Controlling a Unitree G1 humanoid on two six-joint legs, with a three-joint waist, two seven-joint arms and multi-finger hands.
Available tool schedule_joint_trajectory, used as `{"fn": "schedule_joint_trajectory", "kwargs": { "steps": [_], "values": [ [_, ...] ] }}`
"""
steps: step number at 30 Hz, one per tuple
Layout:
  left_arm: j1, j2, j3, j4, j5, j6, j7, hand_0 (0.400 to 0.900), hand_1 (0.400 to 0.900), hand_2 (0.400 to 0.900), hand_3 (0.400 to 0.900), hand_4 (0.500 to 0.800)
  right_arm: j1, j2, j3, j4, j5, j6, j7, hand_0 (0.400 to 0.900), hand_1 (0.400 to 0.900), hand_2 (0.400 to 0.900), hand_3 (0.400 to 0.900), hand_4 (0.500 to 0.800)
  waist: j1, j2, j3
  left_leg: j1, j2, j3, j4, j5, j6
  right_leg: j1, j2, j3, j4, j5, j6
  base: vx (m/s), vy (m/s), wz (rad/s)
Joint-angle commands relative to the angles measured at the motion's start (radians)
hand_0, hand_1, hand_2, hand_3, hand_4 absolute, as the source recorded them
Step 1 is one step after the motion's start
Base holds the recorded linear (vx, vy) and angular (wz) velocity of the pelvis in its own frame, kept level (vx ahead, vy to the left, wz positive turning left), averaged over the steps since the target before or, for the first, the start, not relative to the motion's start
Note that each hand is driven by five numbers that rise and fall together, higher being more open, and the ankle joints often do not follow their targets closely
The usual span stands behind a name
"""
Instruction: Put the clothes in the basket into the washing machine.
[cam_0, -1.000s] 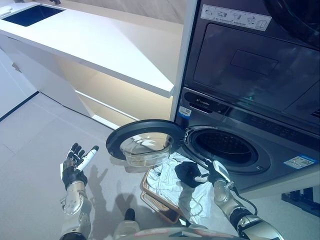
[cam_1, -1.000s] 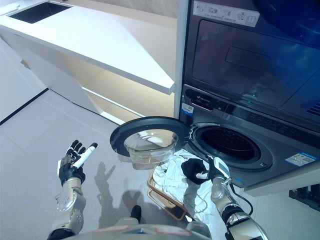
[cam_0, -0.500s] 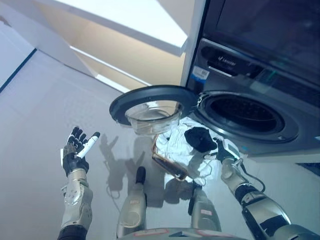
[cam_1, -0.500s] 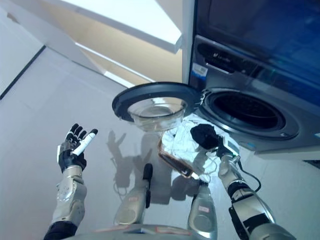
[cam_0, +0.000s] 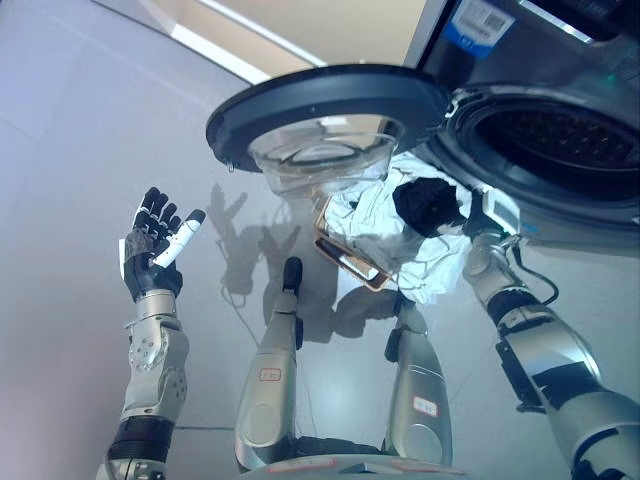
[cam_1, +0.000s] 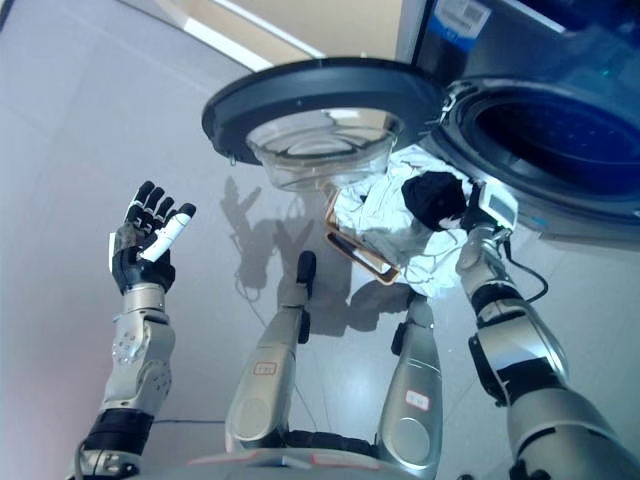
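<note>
The washing machine (cam_0: 560, 130) stands at the far right with its round door (cam_0: 325, 110) swung wide open toward the left, the clear bowl of the door glass facing down over the floor (cam_0: 80, 150). The dark drum opening (cam_0: 570, 140) is in view behind it, and no cloth shows inside the part that can be seen. Just below the door and in front of the opening sits the basket (cam_0: 345, 262), low on the floor, with a brown rim showing on its near left side. White clothes (cam_0: 375, 225) are heaped in it and spill over its right edge onto the floor. The right hand (cam_0: 478, 215) reaches in from the lower right to the far right side of the heap, just under the lip of the drum opening. A black garment (cam_0: 428, 203) is bunched up against that hand, above the white pile; the fingers are hidden behind the cloth, and I cannot tell how they are set or whether it is gripped. The left hand (cam_0: 155, 245) is well apart from all this, raised on the left over bare floor, palm turned toward the machine, fingers spread wide and straight, holding nothing.
</note>
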Motion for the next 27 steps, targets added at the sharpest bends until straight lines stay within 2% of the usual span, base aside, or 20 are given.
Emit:
{"fn": "schedule_joint_trajectory", "kwargs": {
  "steps": [1,13,23,27],
  "values": [
    [0.052,0.074,0.045,-0.175,-0.001,-0.110,0.039,0.900,0.900,0.900,0.900,0.800,-0.082,-0.075,0.065,0.007,0.036,0.005,-0.078,0.900,0.900,0.900,0.900,0.800,-0.009,0.004,-0.018,-0.076,-0.063,0.002,-0.065,0.038,0.099,-0.093,-0.001,0.005,0.096,-0.029,-0.012,-0.06,0.007,-0.01],
    [0.012,0.105,0.041,-0.296,0.022,-0.142,0.090,0.900,0.900,0.900,0.900,0.800,-0.191,-0.144,0.085,-0.011,0.163,-0.048,-0.101,0.900,0.900,0.900,0.900,0.800,0.001,0.018,-0.018,-0.338,-0.085,-0.009,0.010,0.032,0.102,-0.364,-0.003,0.007,0.225,-0.058,-0.021,-0.04,-0.004,0.03],
    [-0.026,0.123,0.025,-0.321,0.013,-0.165,0.128,0.900,0.900,0.900,0.900,0.800,-0.241,-0.101,0.116,-0.030,0.197,-0.071,-0.095,0.900,0.900,0.900,0.900,0.800,0.004,0.032,-0.018,-0.472,-0.100,-0.002,0.064,0.020,0.112,-0.506,-0.002,0.017,0.279,-0.058,-0.025,-0.01,0.015,-0.03],
    [-0.024,0.135,0.041,-0.347,0.019,-0.174,0.134,0.900,0.900,0.900,0.900,0.800,-0.262,-0.107,0.126,-0.006,0.189,-0.068,-0.102,0.900,0.900,0.900,0.900,0.800,0.008,0.043,-0.018,-0.512,-0.100,0.002,0.062,0.026,0.109,-0.538,-0.004,0.020,0.274,-0.054,-0.025,-0.01,0.011,-0.02]
  ]
}}
